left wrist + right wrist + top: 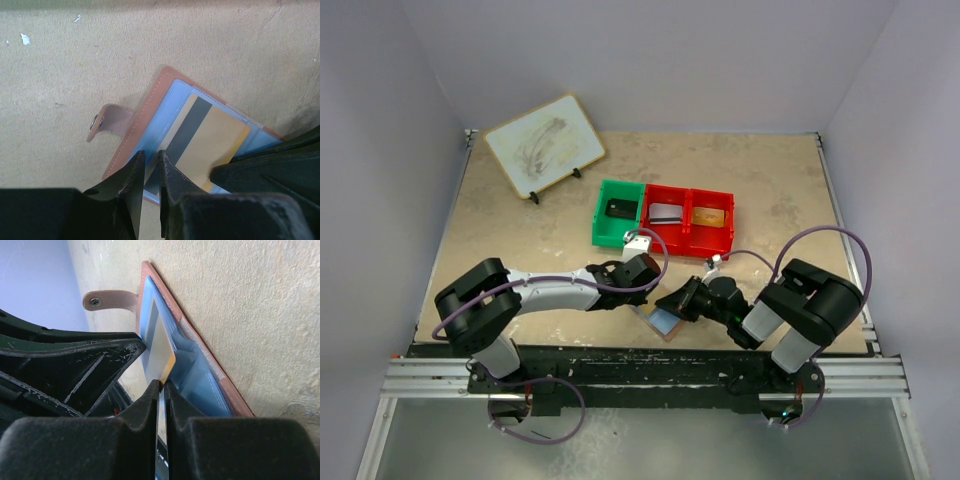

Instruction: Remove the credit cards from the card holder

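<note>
Beige speckled tabletop (pixel 520 260); near its 6 o'clock edge the open tan leather card holder (pixel 150 117) lies flat, blue panels up; the left gripper (pixel 148 162), at its 11 o'clock, is almost closed, tips on the holder's edge; the right gripper (pixel 161 390), at 2 o'clock, pinches a yellow striped card (pixel 215 145).
</note>
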`<state>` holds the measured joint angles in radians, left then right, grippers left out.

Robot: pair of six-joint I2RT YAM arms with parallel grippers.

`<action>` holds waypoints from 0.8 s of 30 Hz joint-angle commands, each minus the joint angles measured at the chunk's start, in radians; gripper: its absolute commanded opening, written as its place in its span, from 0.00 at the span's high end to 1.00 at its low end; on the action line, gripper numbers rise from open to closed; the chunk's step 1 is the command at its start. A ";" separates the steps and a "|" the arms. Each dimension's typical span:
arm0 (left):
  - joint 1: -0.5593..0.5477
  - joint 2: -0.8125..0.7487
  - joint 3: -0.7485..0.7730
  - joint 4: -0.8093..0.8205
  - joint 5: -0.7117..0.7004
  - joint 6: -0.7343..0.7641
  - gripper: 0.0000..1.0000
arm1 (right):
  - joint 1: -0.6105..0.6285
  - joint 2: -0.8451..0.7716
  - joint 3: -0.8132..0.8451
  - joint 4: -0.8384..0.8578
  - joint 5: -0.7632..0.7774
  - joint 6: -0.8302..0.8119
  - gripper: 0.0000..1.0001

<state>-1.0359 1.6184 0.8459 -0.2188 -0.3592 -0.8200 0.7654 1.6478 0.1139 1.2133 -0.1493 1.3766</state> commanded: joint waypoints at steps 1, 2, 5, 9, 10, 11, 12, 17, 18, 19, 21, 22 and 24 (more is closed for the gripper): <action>0.002 -0.018 -0.004 -0.005 0.017 -0.012 0.86 | 0.003 -0.011 0.008 0.023 0.011 -0.017 0.92; 0.002 -0.018 -0.004 -0.006 0.017 -0.013 0.86 | 0.003 -0.013 0.006 0.024 0.013 -0.016 0.93; 0.002 -0.018 0.000 -0.007 0.017 -0.011 0.86 | 0.003 -0.023 -0.006 0.032 0.018 -0.014 0.96; 0.002 -0.017 0.001 -0.009 0.011 -0.010 0.87 | 0.003 -0.051 -0.023 0.025 0.025 -0.006 0.98; 0.002 -0.015 0.000 -0.008 0.009 -0.009 0.87 | 0.003 -0.061 -0.026 0.015 0.029 -0.005 0.98; 0.003 -0.014 0.001 -0.007 0.008 -0.010 0.87 | 0.003 -0.074 -0.028 -0.001 0.033 -0.005 0.98; 0.002 -0.013 0.001 -0.008 0.008 -0.011 0.87 | 0.003 -0.091 -0.029 -0.021 0.038 -0.002 0.98; 0.002 -0.012 -0.001 -0.011 0.003 -0.011 0.87 | 0.003 -0.166 -0.036 -0.113 0.055 -0.007 0.98; 0.002 -0.012 -0.001 -0.011 0.001 -0.011 0.87 | 0.003 -0.182 -0.038 -0.130 0.058 -0.008 0.98; 0.002 -0.013 -0.001 -0.011 0.002 -0.011 0.87 | 0.003 -0.198 -0.040 -0.147 0.061 -0.010 0.97; 0.002 -0.012 -0.001 -0.011 0.002 -0.011 0.87 | 0.003 -0.229 -0.046 -0.186 0.068 -0.010 0.97; 0.002 -0.013 -0.001 -0.010 0.002 -0.011 0.87 | 0.003 -0.244 -0.048 -0.201 0.073 -0.010 0.97; 0.002 -0.012 -0.001 -0.010 0.003 -0.013 0.87 | 0.003 -0.273 -0.054 -0.233 0.084 -0.009 0.96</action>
<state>-1.0359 1.6184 0.8463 -0.2203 -0.3595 -0.8200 0.7658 1.4288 0.0734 1.0420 -0.1143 1.3773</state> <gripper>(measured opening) 0.133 0.031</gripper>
